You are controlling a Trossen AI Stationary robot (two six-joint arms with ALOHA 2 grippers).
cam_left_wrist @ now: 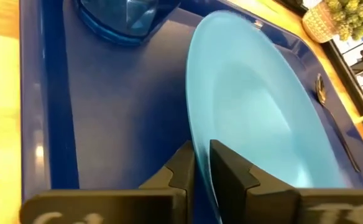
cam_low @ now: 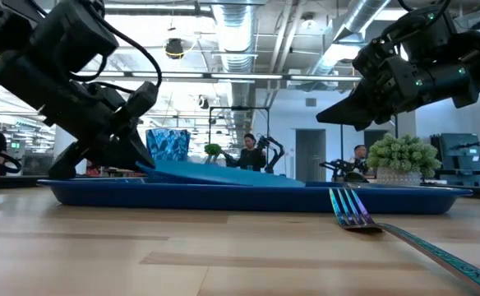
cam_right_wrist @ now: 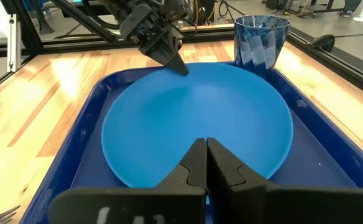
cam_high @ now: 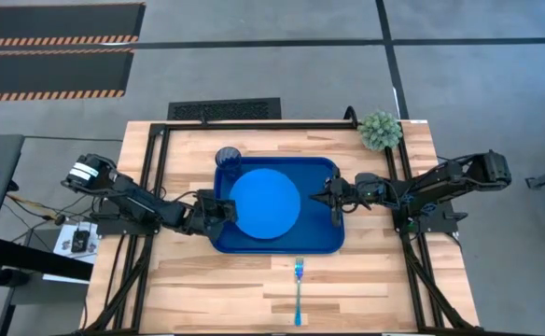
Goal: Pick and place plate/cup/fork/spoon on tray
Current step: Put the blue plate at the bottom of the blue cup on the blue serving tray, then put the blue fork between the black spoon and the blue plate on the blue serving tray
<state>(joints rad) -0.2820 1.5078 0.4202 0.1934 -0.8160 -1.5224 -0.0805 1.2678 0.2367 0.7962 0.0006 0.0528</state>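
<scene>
1. Low view shows the plate (cam_low: 223, 173) tilted: its left side is lifted off the tray (cam_low: 256, 198) floor, its right side already rests there. So your step in hand, as I judge it, is to set the plate down flat.
2. Your left gripper (cam_left_wrist: 201, 163) is pinching the plate's rim, near the tray's left edge. Lower it slowly until the rim touches the tray, and only then spread the fingers.
3. Pull the left gripper away toward the left edge of the table, low and straight, so the plate does not slide.
4. The cup (cam_high: 228, 158) stands in the tray's far left corner, just beside the plate. Do not push the plate toward it.
5. Your right gripper (cam_right_wrist: 205, 160) is pressed together and holds nothing; it hovers over the tray's right edge, above the spoon (cam_left_wrist: 335, 118) lying there.
6. The fork (cam_high: 299, 289) lies on the table, near its front edge, outside the tray. I think it comes next.
</scene>
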